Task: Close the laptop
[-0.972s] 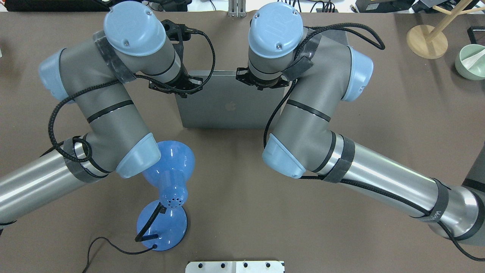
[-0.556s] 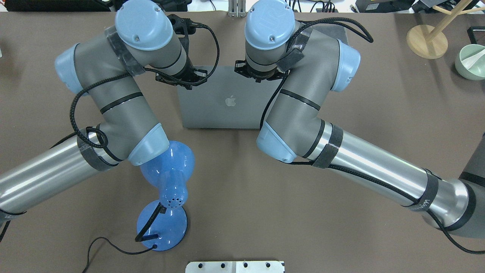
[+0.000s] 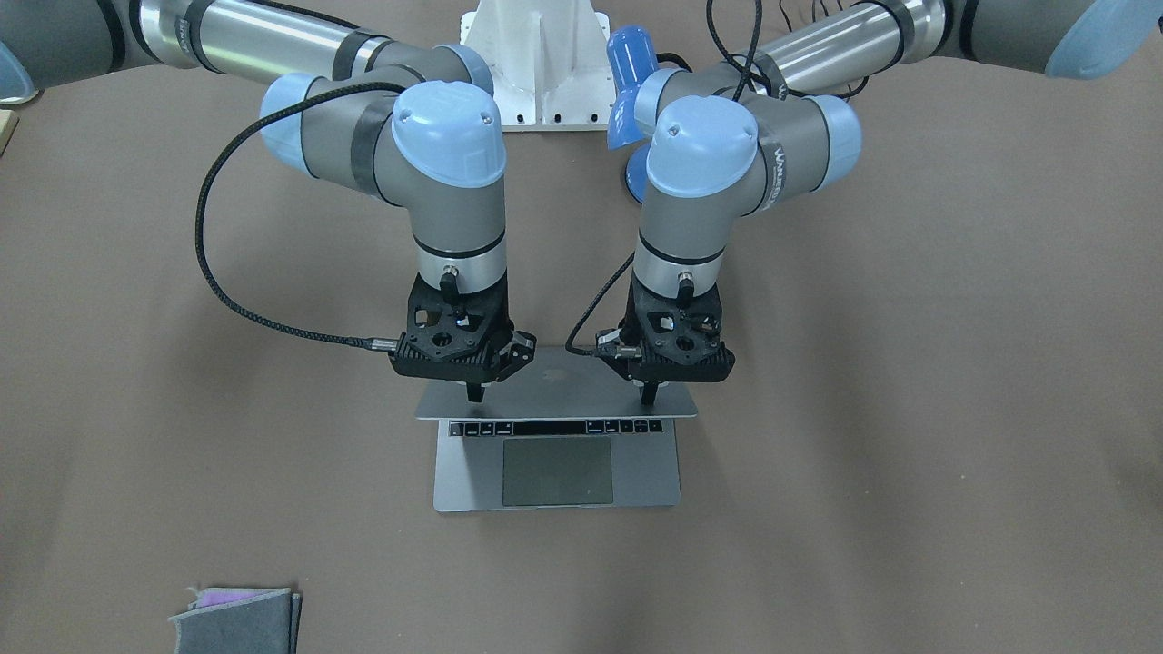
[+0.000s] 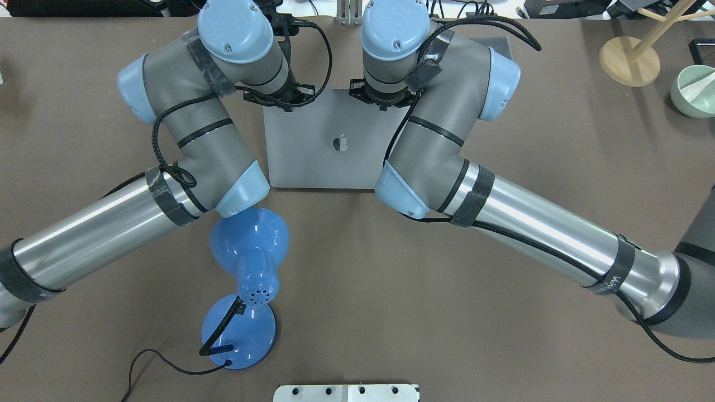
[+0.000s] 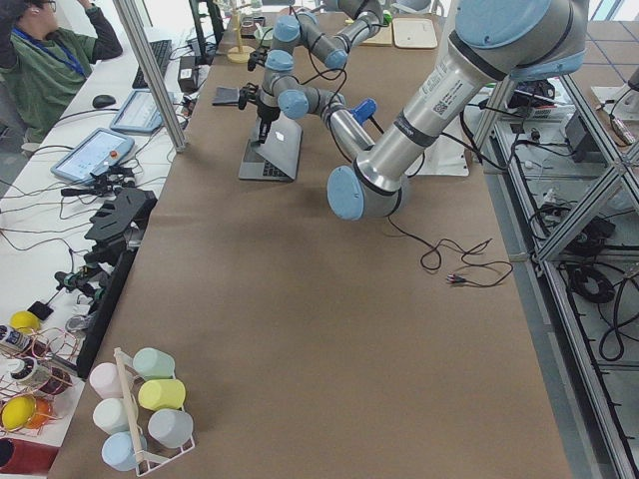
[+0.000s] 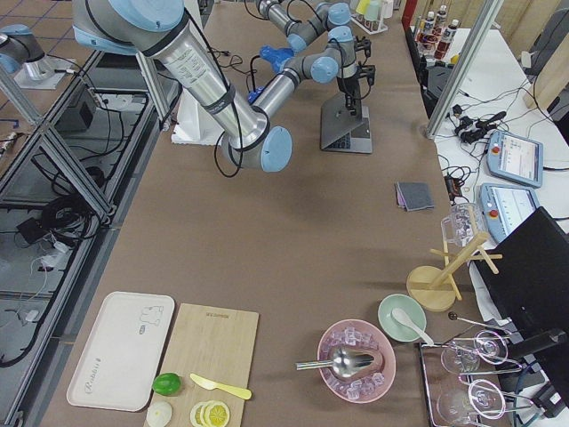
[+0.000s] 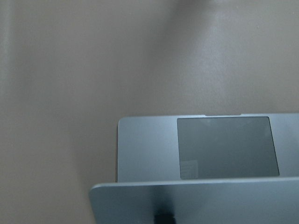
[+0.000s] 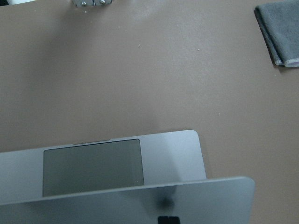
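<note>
Brown tabletop (image 3: 909, 363), laptop (image 3: 559, 397) lid tilted low over keyboard, left hand (image 3: 650, 396) and right hand (image 3: 474, 392) both pinched narrow, tips touching lid's free edge.

the left arm (image 4: 206, 151) and right arm (image 4: 441, 139) bend in over the slim space-grey metal laptop (image 3: 556, 472), wrists pointing straight down. the left gripper (image 3: 650, 397) and right gripper (image 3: 473, 393), fingers pinched together, touch its lid near the front corners.

a white desk (image 5: 30, 205) flanks one side of the long brown table (image 5: 300, 329), metal racks (image 5: 564, 195) on tiled floor (image 5: 611, 32) the other.
</note>
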`<state>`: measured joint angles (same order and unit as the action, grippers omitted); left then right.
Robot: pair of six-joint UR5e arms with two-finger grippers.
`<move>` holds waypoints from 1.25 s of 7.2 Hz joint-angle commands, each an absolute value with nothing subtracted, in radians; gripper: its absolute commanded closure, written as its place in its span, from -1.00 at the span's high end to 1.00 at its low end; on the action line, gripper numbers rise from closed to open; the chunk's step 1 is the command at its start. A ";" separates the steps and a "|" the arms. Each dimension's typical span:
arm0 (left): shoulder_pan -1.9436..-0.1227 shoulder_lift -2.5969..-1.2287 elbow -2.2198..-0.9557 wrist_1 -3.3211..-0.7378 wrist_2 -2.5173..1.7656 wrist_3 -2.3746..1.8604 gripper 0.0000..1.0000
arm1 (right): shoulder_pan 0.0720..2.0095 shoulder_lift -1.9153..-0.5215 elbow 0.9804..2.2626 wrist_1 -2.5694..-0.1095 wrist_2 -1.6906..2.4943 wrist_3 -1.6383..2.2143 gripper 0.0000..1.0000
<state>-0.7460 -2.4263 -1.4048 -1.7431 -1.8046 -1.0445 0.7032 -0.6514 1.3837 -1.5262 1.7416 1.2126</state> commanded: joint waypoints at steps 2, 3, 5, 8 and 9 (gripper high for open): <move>-0.762 -2.463 -1.293 -1.804 -1.764 -1.040 -1.00 | 0.710 -0.635 1.280 -1.428 1.741 1.210 -1.00; -0.764 -2.473 -1.254 -1.828 -1.760 -1.025 -1.00 | 0.710 -0.586 1.197 -1.404 1.741 1.212 -1.00; -0.764 -2.476 -1.188 -1.885 -1.753 -1.022 -1.00 | 0.710 -0.565 1.119 -1.342 1.741 1.210 -1.00; -0.762 -2.499 -1.099 -1.937 -1.701 -1.019 -1.00 | 0.710 -0.552 1.031 -1.269 1.741 1.209 -1.00; -0.761 -2.499 -1.088 -1.940 -1.701 -1.019 -1.00 | 0.710 -0.549 1.016 -1.264 1.741 1.209 -1.00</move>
<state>-0.7621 -2.4969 -1.1091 -1.9299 -1.7040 -1.0188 0.7102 -0.5552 1.0448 -1.2812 1.7411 1.2089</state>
